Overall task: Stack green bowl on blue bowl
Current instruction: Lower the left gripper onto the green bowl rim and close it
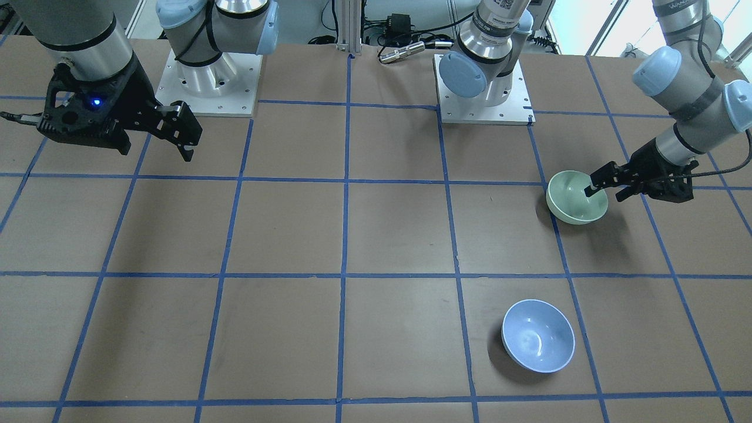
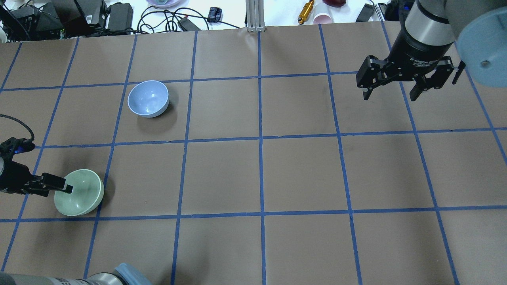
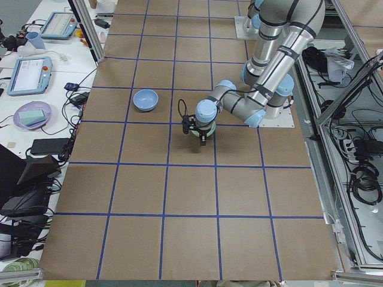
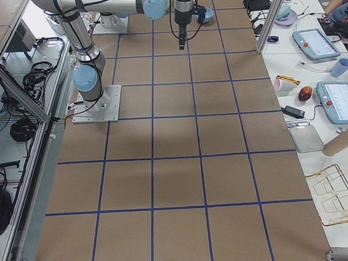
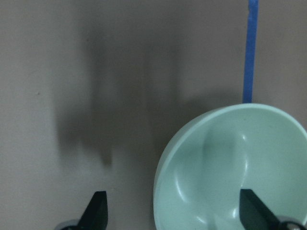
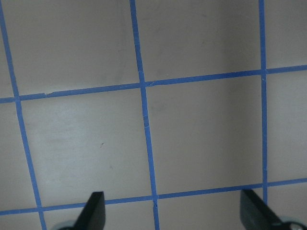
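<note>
The green bowl [image 1: 573, 202] sits on the table near my left arm's base; it also shows in the overhead view [image 2: 81, 196] and fills the lower right of the left wrist view [image 5: 230, 163]. My left gripper [image 1: 602, 192] is open and low at the bowl's rim, with one finger inside the bowl and the other outside it. The blue bowl [image 1: 537, 335] stands upright and empty about one tile farther out [image 2: 148, 98]. My right gripper [image 2: 390, 95] is open and empty, held above the table on the far side from both bowls.
The table is brown paper with a grid of blue tape [image 2: 259, 138]. Cables, chargers and small items [image 2: 119, 16] lie beyond the far edge. The arm bases [image 1: 482, 88] stand on white plates at the robot's side.
</note>
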